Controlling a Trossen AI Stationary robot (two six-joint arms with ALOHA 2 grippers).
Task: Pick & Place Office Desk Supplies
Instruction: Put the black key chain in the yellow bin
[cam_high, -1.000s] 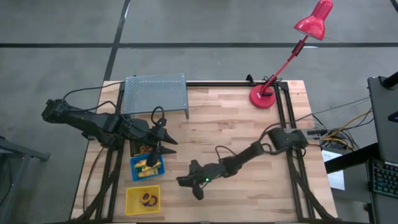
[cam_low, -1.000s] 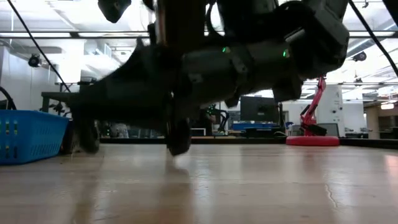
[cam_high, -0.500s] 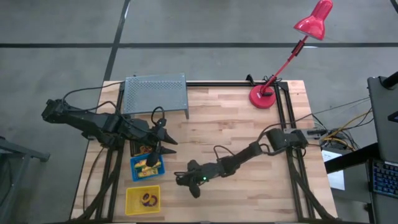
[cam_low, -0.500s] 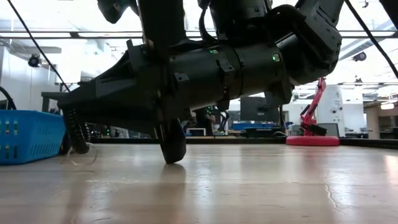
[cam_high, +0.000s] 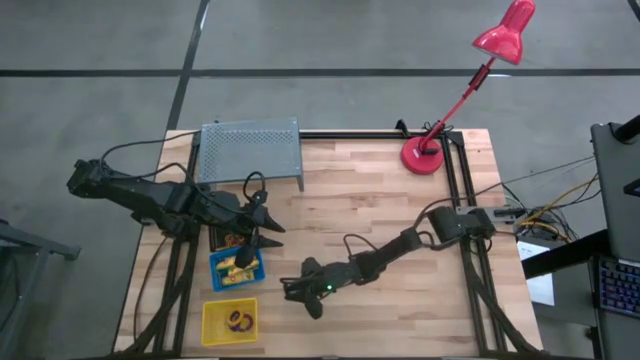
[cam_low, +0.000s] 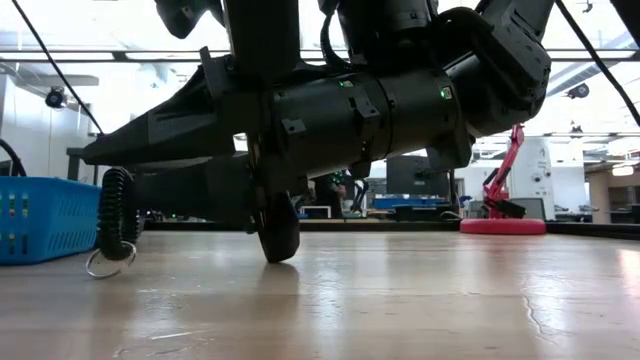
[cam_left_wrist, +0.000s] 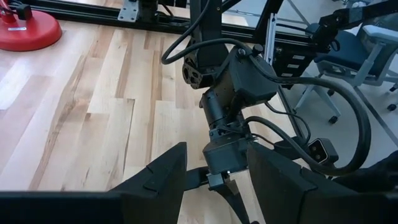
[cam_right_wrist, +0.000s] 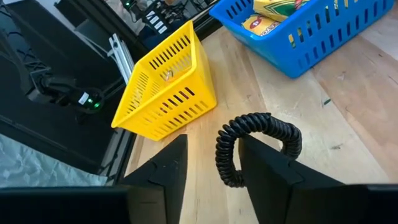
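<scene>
Between the right gripper's (cam_right_wrist: 211, 171) spread fingers hangs a black coil (cam_right_wrist: 252, 144).

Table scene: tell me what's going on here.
The right gripper is down at the wooden table, fingers open, with a black coiled cord hanging on one of them, near the yellow bin and blue bin. Nothing is gripped. The left gripper, also open, hovers over the blue bin.
</scene>
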